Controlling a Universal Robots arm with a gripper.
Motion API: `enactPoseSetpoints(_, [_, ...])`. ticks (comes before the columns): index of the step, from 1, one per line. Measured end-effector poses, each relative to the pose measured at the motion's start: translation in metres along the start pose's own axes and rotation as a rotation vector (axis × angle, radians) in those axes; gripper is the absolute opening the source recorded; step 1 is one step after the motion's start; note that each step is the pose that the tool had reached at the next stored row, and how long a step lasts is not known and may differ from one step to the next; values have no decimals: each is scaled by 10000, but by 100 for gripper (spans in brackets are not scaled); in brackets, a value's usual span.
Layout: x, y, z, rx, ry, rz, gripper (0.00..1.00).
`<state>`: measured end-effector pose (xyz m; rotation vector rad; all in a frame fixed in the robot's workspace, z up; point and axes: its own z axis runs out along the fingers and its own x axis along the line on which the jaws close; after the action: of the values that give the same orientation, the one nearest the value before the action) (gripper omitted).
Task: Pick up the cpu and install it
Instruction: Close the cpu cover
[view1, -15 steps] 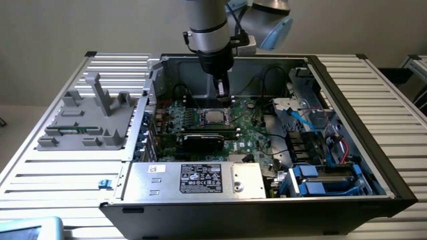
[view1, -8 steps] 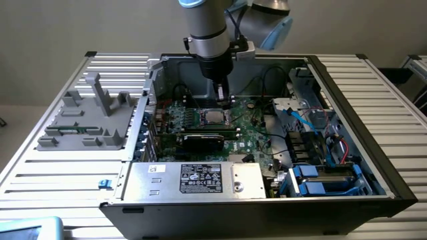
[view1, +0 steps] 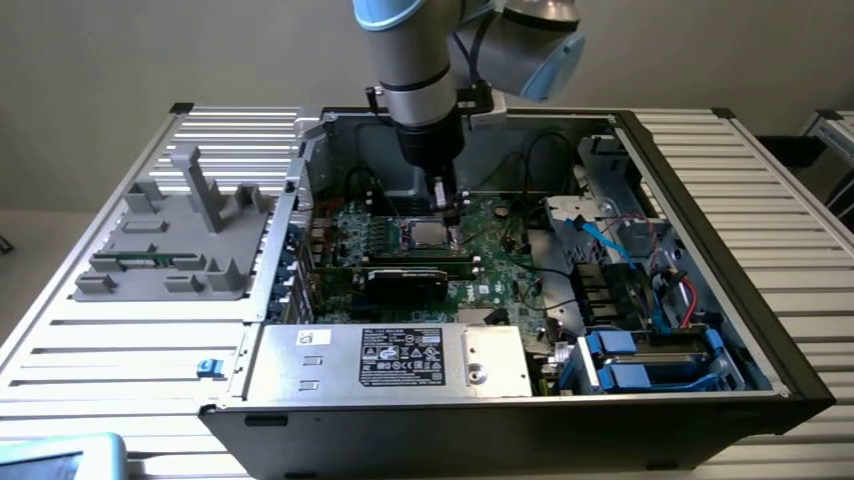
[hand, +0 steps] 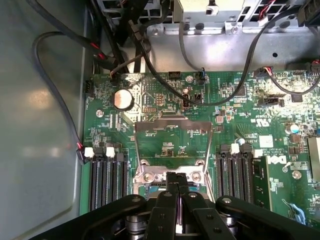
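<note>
— Where's the cpu (view1: 430, 237)?
— Lying flat in the socket (hand: 149, 177) on the motherboard (hand: 235, 100), shiny top up.
— And the gripper (view1: 449, 208)?
— Pinched fully together, grasping nothing I can see. Its tips hang just over the cpu's right edge in the exterior view, so the chip lies below, slightly to the left. It's square, so no long axis.

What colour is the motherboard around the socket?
Green. The motherboard shows best in the wrist view.
</note>
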<state>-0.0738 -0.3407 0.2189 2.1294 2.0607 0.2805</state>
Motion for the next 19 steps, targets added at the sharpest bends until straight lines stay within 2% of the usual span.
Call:
enactPoseSetpoints(7, [-2,-61,53,-338,14,-3,11])
enactPoseSetpoints(15, [-5,-120,126,-539,19,-6,11])
enactPoseSetpoints(19, [-6,-144,145,-593,21,-7,11])
